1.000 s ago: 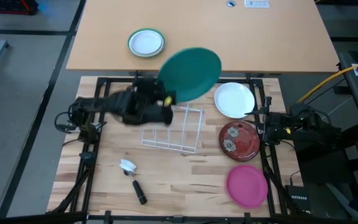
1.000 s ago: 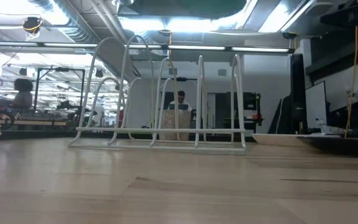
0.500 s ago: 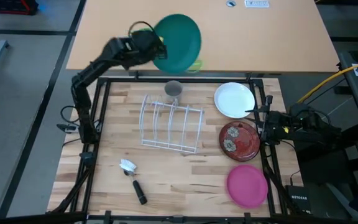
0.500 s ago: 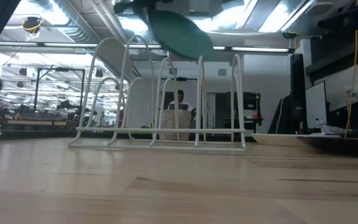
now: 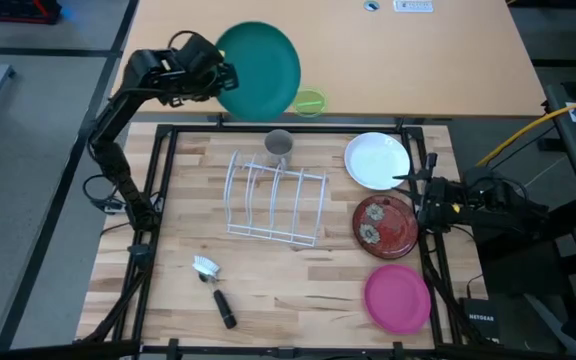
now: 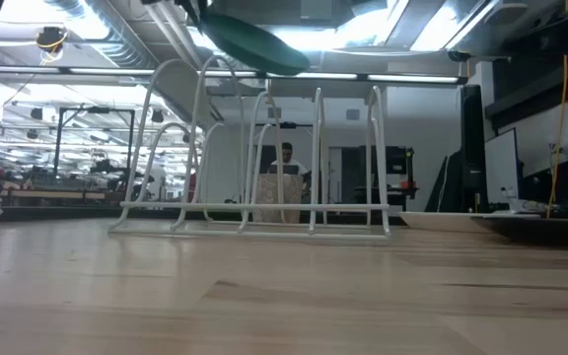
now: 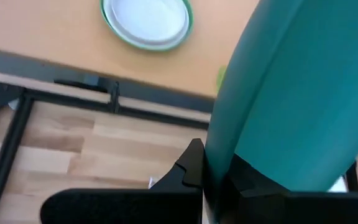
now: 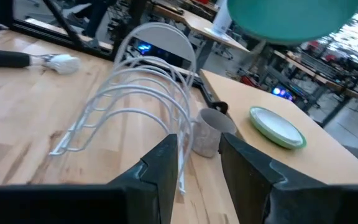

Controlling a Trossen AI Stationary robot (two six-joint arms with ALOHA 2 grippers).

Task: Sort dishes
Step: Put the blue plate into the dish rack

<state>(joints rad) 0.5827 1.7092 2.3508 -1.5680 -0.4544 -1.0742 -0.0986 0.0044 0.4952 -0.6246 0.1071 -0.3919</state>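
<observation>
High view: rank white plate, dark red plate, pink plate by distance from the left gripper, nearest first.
From the left gripper, shut on the teal plate:
1. White plate, table's far right.
2. Dark red plate, right edge, middle.
3. Pink plate, near right corner.

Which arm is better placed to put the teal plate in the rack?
Left: its fingers already grip the teal plate beyond the white rack; the right gripper waits open by the table's edge.
</observation>
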